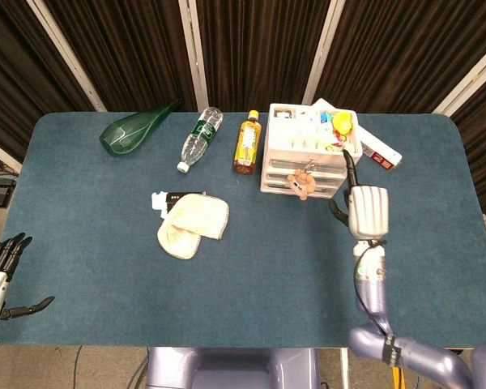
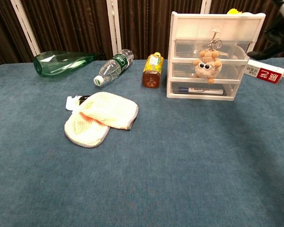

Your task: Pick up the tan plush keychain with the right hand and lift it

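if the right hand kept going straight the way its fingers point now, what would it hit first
Probably the white drawer unit. In the head view the right hand points toward the table's far side, about in line with the unit's right end. Height is unclear, so it might pass beside it toward the red-and-white box.

my head cam looks steeply down on the whole desk [image 1: 81, 267] from high up. my chest cam sits low & near, facing fwd across it. both share the white drawer unit [image 1: 309, 150] [image 2: 213, 56] & bottles.
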You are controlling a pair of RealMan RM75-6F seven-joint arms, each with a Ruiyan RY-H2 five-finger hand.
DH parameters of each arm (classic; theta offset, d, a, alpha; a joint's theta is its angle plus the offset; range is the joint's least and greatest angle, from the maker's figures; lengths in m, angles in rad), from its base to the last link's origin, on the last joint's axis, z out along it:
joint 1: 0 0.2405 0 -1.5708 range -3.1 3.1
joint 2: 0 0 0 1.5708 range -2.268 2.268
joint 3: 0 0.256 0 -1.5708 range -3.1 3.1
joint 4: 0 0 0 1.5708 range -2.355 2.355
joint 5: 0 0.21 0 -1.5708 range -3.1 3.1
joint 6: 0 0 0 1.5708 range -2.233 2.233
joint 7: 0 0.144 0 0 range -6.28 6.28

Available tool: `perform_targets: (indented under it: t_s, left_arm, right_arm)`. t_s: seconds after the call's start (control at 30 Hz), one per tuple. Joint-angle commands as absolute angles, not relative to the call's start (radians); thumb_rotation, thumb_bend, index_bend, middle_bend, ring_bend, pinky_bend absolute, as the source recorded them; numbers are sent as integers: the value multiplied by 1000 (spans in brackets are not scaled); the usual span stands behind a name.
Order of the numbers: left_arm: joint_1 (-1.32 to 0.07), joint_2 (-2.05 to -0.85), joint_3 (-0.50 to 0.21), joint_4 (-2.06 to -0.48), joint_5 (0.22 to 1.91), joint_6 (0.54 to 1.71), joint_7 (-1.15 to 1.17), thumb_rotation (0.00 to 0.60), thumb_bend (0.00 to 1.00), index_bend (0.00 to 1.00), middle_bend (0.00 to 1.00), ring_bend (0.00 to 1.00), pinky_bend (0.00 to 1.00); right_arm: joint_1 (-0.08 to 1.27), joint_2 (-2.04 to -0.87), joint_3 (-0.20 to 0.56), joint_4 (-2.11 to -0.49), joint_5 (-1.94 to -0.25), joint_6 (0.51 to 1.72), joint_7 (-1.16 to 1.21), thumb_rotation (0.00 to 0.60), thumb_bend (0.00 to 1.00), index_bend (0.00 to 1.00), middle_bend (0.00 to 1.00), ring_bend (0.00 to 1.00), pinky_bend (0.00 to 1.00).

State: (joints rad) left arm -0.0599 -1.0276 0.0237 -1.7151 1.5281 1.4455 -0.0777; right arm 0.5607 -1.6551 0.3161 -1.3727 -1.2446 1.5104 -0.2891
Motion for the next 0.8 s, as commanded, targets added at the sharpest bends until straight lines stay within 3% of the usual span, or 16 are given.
perform_targets:
  t_s: [0.03,0.23,0.33,0.5,0.8]
  left_arm:
    - [-59,-1030,23,-1713,1534,1452,-72,475,58,0,0,0,0]
    - [-54,-1037,24,-1703,1550,1470,-51,472,56,0,0,0,0]
    - [-51,-1042,27,-1692,1560,1479,-20,474,58,0,0,0,0]
    - [-43,-1051,28,-1680,1558,1490,16,477,58,0,0,0,0]
    - [-39,-1064,27,-1672,1554,1493,49,474,57,0,0,0,0]
  right_arm:
    - [492,-1573,247,-1457,-1294,1539,-282,600,130,16,789,620,703]
    - [387,-1407,101,-1616,-1368,1535,-300,600,37,0,378,166,386]
    - [320,-1308,3,-1687,-1386,1527,-333,600,2,0,202,34,268]
    - [243,-1205,-79,-1748,-1423,1545,-332,600,0,0,73,0,166]
    - [161,-1166,-99,-1718,-1476,1603,-252,600,0,0,21,0,135]
